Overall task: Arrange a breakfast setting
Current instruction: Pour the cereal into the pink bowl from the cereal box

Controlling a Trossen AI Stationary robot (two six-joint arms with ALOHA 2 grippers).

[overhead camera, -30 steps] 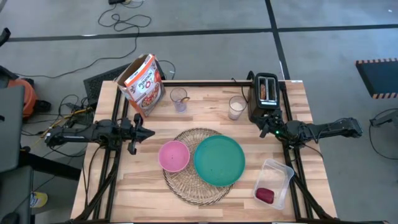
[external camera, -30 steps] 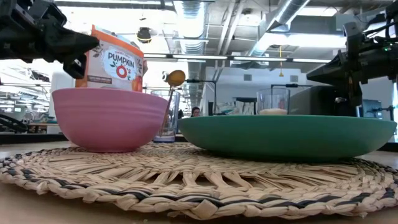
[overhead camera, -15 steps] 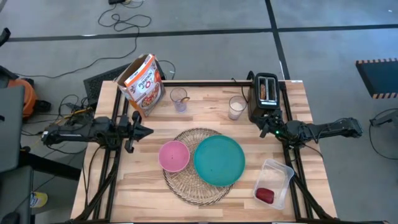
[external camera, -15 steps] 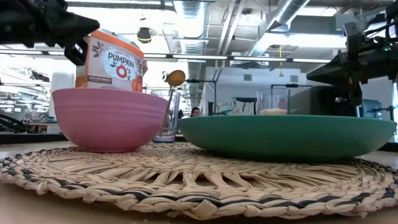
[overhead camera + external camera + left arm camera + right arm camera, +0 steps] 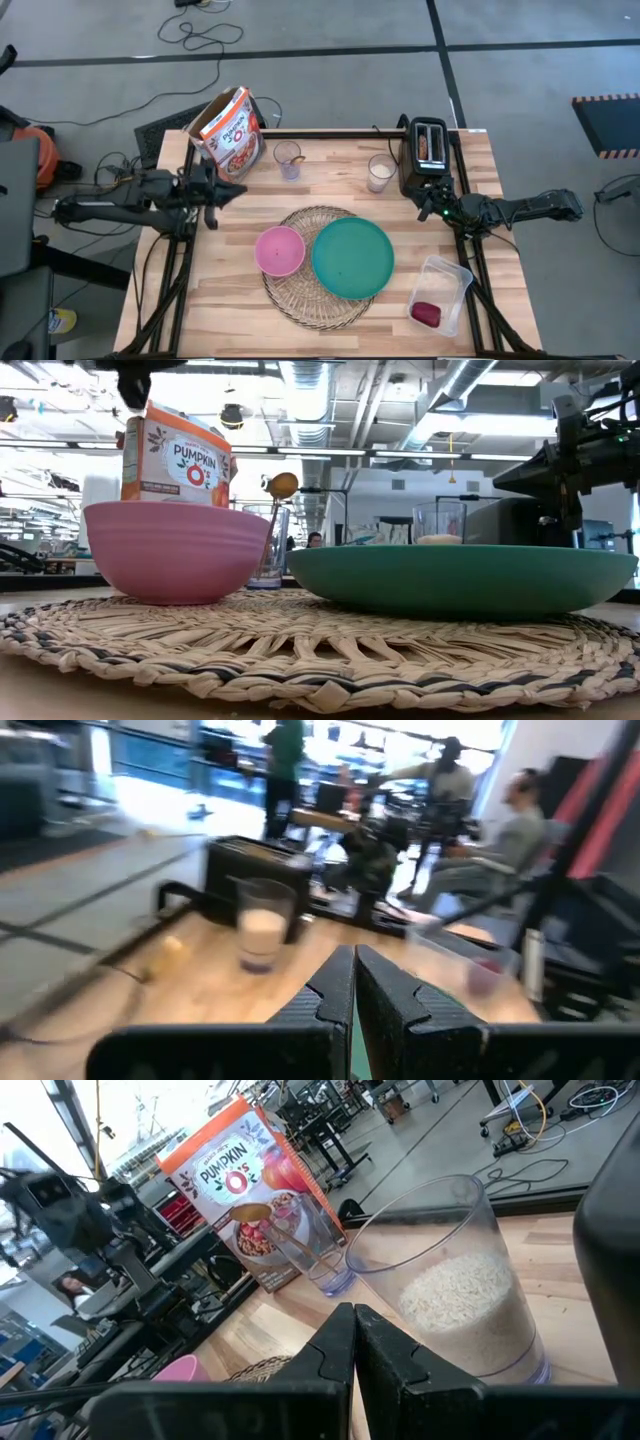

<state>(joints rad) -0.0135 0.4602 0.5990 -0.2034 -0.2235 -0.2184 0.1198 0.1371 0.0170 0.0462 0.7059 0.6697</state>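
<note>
Woven straw-coloured wicker, the round mat [image 5: 322, 265] lies at the table's middle toward the front edge, carrying a small pink bowl [image 5: 279, 250] on its left half and a larger teal plate [image 5: 352, 257] on its right, the two just beside each other and both empty. A gold spoon [image 5: 279, 488] stands bowl-up in a clear glass [image 5: 288, 159] behind the mat. The dark-red fruit [image 5: 426, 314] lies in a clear plastic tub [image 5: 441, 293] at the front right corner. In the black toaster [image 5: 427, 152] at the back right, something brown sits in the slot. The tilted cereal box [image 5: 229, 134] at the back left reads "PUMPKIN" with a large O. A second glass [image 5: 380, 172], part-filled with pale grains, stands beside the toaster. Bare wood lies open along the front left and between mat and glasses. The left gripper [image 5: 216, 192] hovers at the left edge near the box, fingers pressed together, holding nothing. The right gripper [image 5: 430, 205] sits in front of the toaster, likewise closed and empty.
</note>
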